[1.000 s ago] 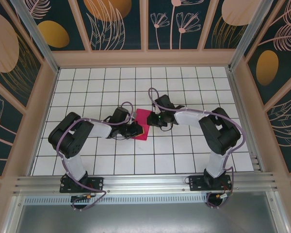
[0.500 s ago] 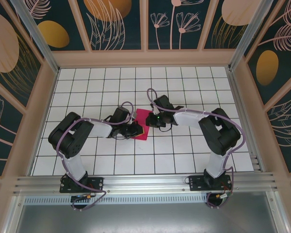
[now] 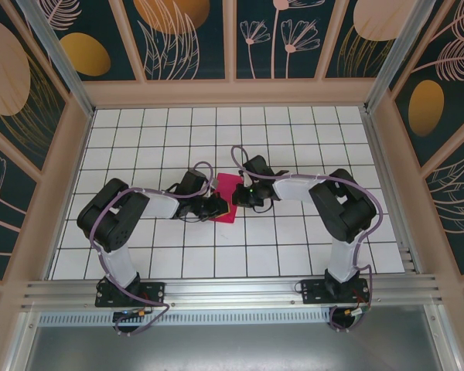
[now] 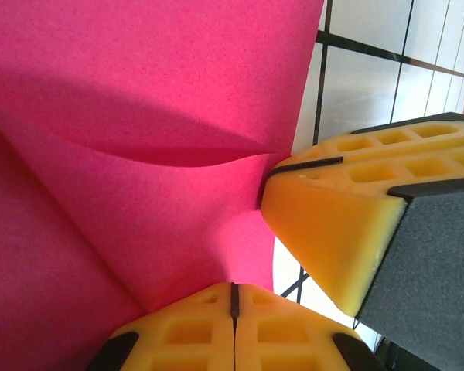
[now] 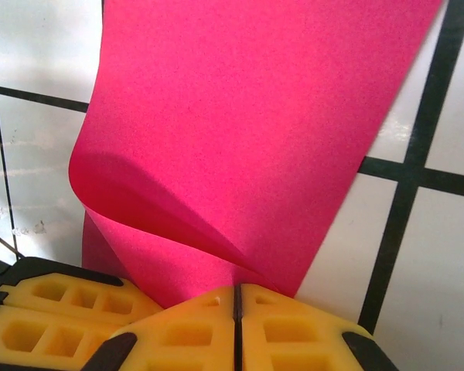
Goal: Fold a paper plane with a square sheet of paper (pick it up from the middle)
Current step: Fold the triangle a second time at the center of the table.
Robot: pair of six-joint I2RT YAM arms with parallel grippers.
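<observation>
The square sheet of paper (image 3: 228, 187) is being held just off the middle of the table (image 3: 309, 131), already creased into a smaller shape. In the wrist views one layer is being bowed up in a soft curl over the layer beneath, so a fold is being formed but is not yet being pressed flat.

At the sheet's near left edge the left gripper (image 3: 216, 207) is being kept shut on the paper, with the pink edge being pinched between its yellow pads. At the sheet's right edge the right gripper (image 3: 243, 195) is being clamped on the paper as well. Its pads are being pressed together with no gap, and the curled layer is being drawn down into them.

Compared with the overhead picture of a second earlier, the right gripper is being found closer in over the sheet, with its forearm swung leftward and its jaws only now being brought fully together. The left gripper and the sheet are being left where they were.

This is being read as a second pinch just being completed, so the sheet is now being controlled from both sides. The two pinches are being made very near each other, so the thin paper is being put at risk of crumpling or tearing if they are pulled apart unevenly.
</observation>
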